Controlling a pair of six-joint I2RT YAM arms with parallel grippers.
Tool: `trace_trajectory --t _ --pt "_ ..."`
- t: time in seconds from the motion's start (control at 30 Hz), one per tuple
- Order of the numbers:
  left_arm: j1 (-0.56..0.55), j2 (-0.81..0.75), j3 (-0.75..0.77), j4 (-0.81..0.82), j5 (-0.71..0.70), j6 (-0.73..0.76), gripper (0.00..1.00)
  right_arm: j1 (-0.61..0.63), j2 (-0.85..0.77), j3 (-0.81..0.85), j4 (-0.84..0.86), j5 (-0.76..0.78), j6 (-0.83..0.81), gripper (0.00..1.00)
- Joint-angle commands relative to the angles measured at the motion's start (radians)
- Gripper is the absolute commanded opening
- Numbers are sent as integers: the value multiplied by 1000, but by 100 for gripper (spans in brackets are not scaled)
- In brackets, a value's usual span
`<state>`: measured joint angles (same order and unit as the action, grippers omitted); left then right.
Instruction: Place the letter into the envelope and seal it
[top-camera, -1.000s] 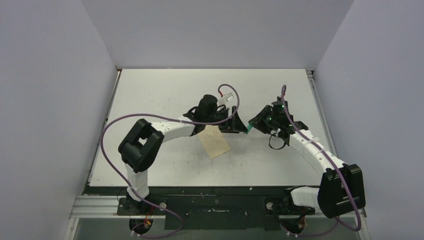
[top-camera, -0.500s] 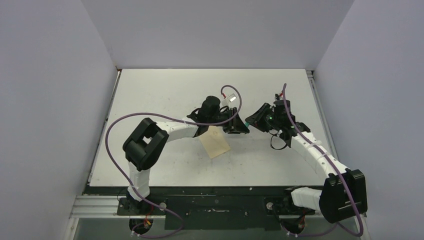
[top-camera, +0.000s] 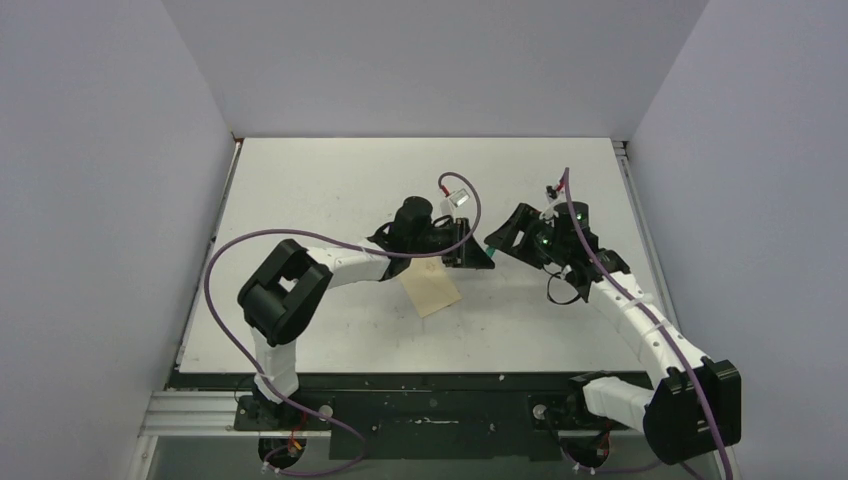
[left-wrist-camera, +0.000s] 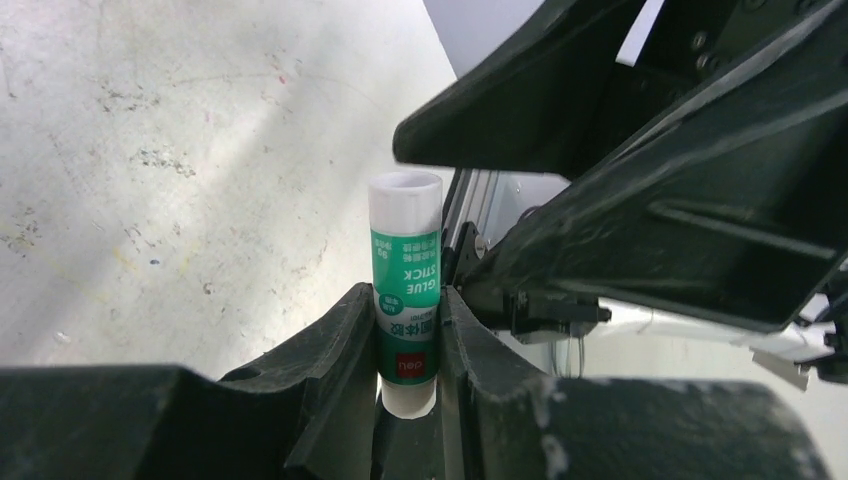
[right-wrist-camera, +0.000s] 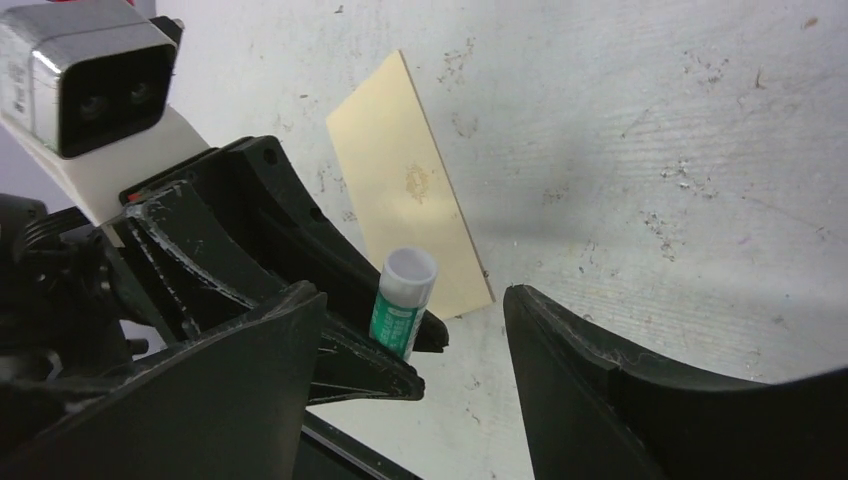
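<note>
The left gripper (left-wrist-camera: 406, 300) is pinching a glue stick (left-wrist-camera: 405, 235). Its two black fingers (left-wrist-camera: 335, 345) press on the green label from both sides. The white end of the stick pokes out past the fingertips.

The right gripper (right-wrist-camera: 413, 295) is right in front of it, tip to tip. Its fingers (right-wrist-camera: 240, 390) are spread wide apart and hold nothing. From the right wrist camera, the white end of the glue stick shows in the gap between those open fingers. From the left wrist camera, one finger of the right gripper hangs just above the white end. I cannot tell if it touches.

The envelope (right-wrist-camera: 410, 185) lies flat on the white table (top-camera: 330, 190). It is plain and pale tan, with a small faint mark in the middle. It sits tilted, just beside the left gripper and lower than it. From above, its far end goes under the left wrist. Neither gripper is touching it. I cannot tell if its flap is open or stuck down.
</note>
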<state>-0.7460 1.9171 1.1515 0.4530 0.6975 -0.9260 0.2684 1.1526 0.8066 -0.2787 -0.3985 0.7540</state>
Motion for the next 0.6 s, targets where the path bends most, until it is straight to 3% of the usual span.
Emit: trace_trajectory --t 0.0,0.1,0.23,0.47,0.57 --pt "15 -102 -59 208 86 55 0 -22 -88 45 44 -56 -104 68" --pt "18 -115 -91 341 135 -6 0 -49 -116 31 84 -110 -122 69" --pt "18 -138 -107 397 168 -15 0 -67 -116 28 124 -237 -153 67" --pt "18 -162 -99 407 223 5 0 -67 -108 48 175 -406 -172 50" --pt "19 -160 -88 400 224 9 0 -67 -95 49 182 -427 -158 36"
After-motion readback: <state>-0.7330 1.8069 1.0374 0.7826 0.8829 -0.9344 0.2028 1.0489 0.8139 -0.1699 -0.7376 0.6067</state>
